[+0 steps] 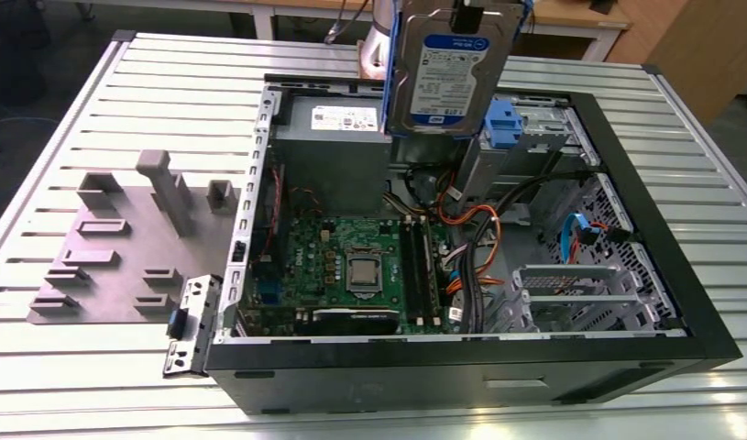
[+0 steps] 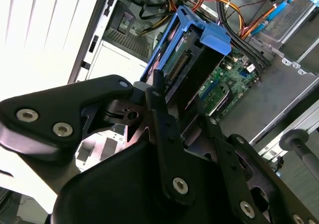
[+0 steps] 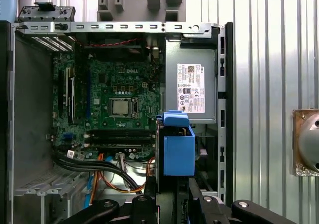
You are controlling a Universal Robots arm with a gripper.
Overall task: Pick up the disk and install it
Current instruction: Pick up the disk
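Silver rectangular disk with a white-and-blue label and blue plastic rails [image 1: 446, 82] hangs upright above an open black computer case [image 1: 471, 362], near its grey power-supply box [image 1: 330, 119]. The black pincer [image 2: 182, 102] is clamped on the disk. The case lies on a ribbed metal desk [image 1: 104, 385].

I hold the disk [image 1: 453, 69] upright above the far end of the open computer case [image 1: 471, 362]. Its white-and-blue label is turned to the camera, and blue rails run along its edges. My gripper [image 1: 470, 14] clamps it from above. Inside the case, the grey power-supply box [image 1: 330, 124] sits at the far end and the green motherboard [image 1: 348, 266] lies on the bottom. Outside the case, at the exterior view's left, a grey fixture plate [image 1: 116, 257] lies on the slatted table [image 1: 55, 376].
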